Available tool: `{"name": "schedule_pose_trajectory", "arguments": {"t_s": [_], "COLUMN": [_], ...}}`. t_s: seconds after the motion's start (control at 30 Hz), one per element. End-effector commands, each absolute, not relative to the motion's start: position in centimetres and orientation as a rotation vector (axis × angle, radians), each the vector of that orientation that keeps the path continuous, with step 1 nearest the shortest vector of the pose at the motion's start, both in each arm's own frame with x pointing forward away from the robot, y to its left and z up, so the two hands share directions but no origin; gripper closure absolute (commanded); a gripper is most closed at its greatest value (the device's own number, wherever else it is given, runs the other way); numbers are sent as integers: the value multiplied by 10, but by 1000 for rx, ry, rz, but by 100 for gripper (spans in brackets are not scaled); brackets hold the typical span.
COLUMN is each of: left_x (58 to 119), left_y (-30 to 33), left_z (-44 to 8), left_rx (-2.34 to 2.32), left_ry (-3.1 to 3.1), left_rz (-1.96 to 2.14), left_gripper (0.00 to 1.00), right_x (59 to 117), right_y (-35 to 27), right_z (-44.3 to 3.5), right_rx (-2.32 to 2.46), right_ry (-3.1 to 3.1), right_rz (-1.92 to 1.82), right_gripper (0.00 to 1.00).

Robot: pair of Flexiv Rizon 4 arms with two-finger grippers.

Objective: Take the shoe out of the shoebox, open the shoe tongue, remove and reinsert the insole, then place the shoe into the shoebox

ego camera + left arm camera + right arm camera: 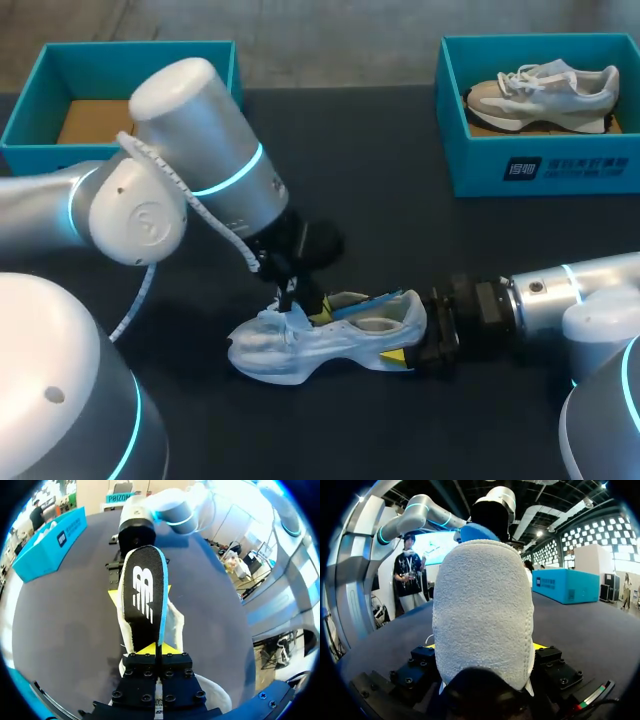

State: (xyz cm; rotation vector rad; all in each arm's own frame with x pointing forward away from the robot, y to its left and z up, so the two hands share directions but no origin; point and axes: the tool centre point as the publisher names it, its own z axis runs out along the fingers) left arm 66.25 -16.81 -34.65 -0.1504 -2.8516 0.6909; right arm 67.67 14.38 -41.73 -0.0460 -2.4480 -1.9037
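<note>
A pale blue and white shoe [300,352] stands upright on the dark table, toe toward my left arm. My right gripper [412,342] holds its heel from both sides; in the right wrist view the fuzzy white heel [482,610] fills the space between the fingers of this gripper [485,647]. My left gripper [290,292] stands over the shoe's mouth. In the left wrist view this gripper [159,649] is shut on the near end of the black insole with a blue edge [145,590], which stretches toward my right arm. The insole's blue edge [372,303] shows at the shoe's opening.
A teal shoebox [540,165] at the back right holds a grey and white shoe [545,92]. Another teal shoebox [30,115] at the back left shows only its brown bottom. My left arm's big elbow covers the table's middle left.
</note>
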Motion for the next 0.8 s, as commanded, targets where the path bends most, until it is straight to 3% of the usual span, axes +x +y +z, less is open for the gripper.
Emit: {"name": "schedule_pose_trajectory", "arguments": {"t_s": [0.03, 0.33, 0.37, 0.4, 0.43, 0.5, 0.8], "left_x": [657, 657, 658, 658, 658, 658, 657], "left_y": [-165, -172, -172, -172, -172, -172, -174], "left_z": [-343, -348, -349, -350, -350, -349, -331], "left_rx": [-175, -167, -154, -146, -140, -128, -131], "left_ry": [-2817, -2866, -2876, -2887, -2892, -2913, -3021], "left_rz": [844, 761, 749, 740, 739, 731, 731], "left_gripper": [100, 100, 96, 80, 71, 63, 62], "right_x": [676, 676, 676, 676, 676, 676, 676], "right_y": [145, 145, 145, 145, 145, 145, 145], "right_z": [-419, -419, -419, -419, -419, -419, -419], "right_rx": [-47, -47, -47, -47, -47, -47, -47], "right_ry": [-2452, -2452, -2452, -2452, -2452, -2452, -2452], "right_rz": [-1901, -1901, -1901, -1901, -1901, -1901, -1901], "right_gripper": [100, 100, 100, 100, 100, 100, 100]}}
